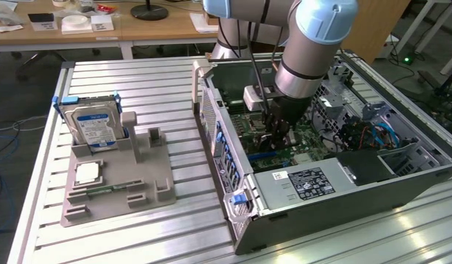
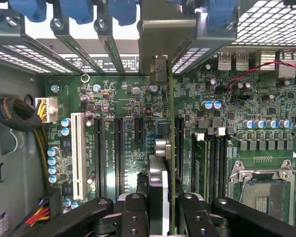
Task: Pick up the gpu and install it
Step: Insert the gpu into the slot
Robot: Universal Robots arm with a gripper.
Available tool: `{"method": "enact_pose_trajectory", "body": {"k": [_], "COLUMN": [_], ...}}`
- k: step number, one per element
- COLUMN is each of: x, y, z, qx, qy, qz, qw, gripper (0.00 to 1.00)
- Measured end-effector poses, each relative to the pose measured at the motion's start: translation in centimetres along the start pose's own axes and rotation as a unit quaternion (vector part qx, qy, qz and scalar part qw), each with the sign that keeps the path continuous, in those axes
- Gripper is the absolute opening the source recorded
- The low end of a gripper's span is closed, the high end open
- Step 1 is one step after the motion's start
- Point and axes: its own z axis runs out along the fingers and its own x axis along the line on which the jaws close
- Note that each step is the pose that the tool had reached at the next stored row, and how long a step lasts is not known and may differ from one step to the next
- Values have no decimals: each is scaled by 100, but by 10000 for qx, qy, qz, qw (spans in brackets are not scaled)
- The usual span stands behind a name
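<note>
The claw is closed narrowly on the gpu, its fingers pressed to either face of the thin card. The wrist view shows the card edge-on, standing upright over the motherboard. Its metal bracket meets the case's rear slot openings. Whether the card's lower edge is already in a slot cannot be told.

Black expansion slots and a white slot run parallel on one side of the card. Memory slots and the bare processor socket lie on the other. A sleeved cable bundle curls by the case wall.

In the exterior view the claw hangs deep inside the open computer case, between its rear panel and the drive cage. The labelled power supply sits just in front of it.

The case takes up the tabletop toward the edge at the exterior view's right. Toward the opposite edge is a gray fixture, apart from the case. It holds a blue-labelled hard drive upright, a processor chip and a green memory stick standing on its long edge.
</note>
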Motion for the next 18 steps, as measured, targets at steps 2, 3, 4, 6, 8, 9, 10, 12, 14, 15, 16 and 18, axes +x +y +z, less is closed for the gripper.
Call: {"method": "enact_pose_trajectory", "body": {"k": [2, 3, 4, 6, 8, 9, 10, 12, 14, 15, 16, 18], "x": [0, 0, 0, 1, 1, 1, 1, 1, 1, 1, 1, 1], "y": [0, 0, 0, 0, 1, 2, 1, 1, 1, 1, 1, 2], "z": [4, 7, 10, 16, 19, 19, 19, 19, 20, 20, 21, 23], "qx": [0, 0, 0, 0, -5, -6, -6, -6, -13, -21, -27, -33], "qy": [0, 0, 0, 0, 1, 1, 0, 0, 0, 0, 0, 1], "qz": [0, -1, -1, 0, 1, 1, 1, 0, 1, 1, 1, 2], "qw": [10000, 10000, 10000, 10000, 10000, 10000, 10000, 10000, 10000, 10000, 10000, 10000], "gripper": [28, 28, 28, 28, 28, 28, 28, 28, 28, 28, 28, 28]}}
